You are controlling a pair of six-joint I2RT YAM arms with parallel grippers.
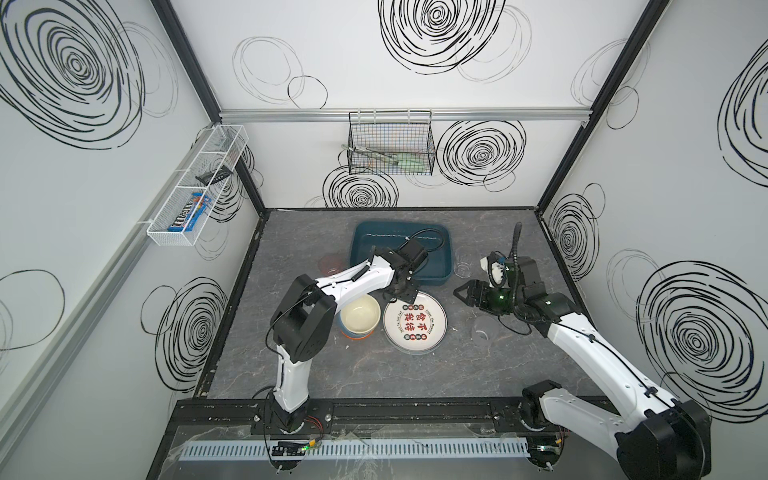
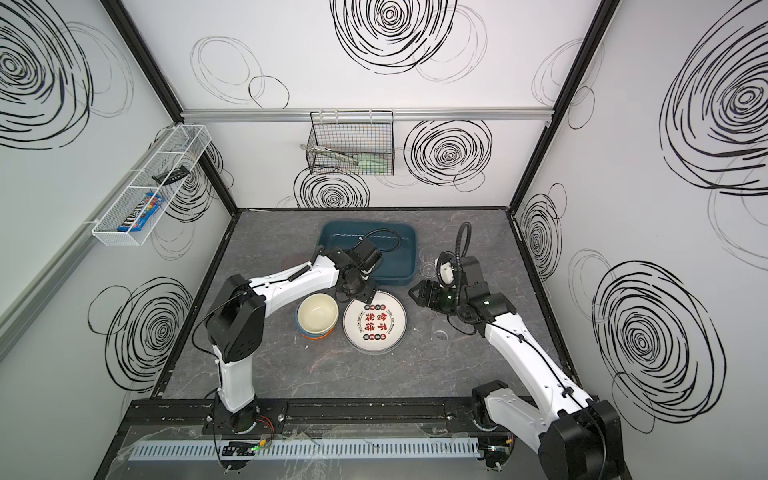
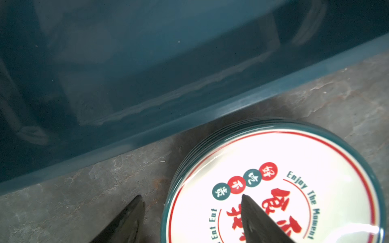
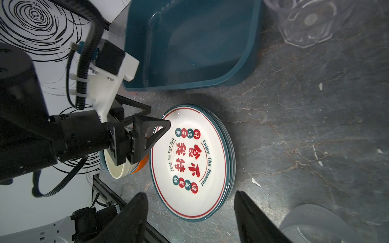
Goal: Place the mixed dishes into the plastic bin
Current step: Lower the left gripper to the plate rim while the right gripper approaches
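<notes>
A stack of white plates (image 1: 414,323) (image 4: 189,164) printed with red characters lies mid-table, with nested bowls (image 1: 360,316) (image 4: 117,170) touching its left side. Behind them sits the teal plastic bin (image 1: 361,232) (image 3: 189,117), holding nothing that shows. My left gripper (image 1: 401,296) (image 3: 191,196) is open astride the top plate's (image 3: 273,189) far rim, one finger outside and one above the plate. Right of the plates, my right gripper (image 1: 459,297) (image 4: 190,192) hangs open, pointing at them. A pink tumbler (image 1: 331,264) stands left of the bin. Two clear tumblers (image 1: 462,268) (image 1: 482,332) stand on the right.
A black wire basket (image 1: 390,143) hangs on the back wall. A white mesh shelf (image 1: 199,185) is mounted on the left wall. Walls close in the grey table on three sides, and a black rail (image 1: 395,411) runs along its front.
</notes>
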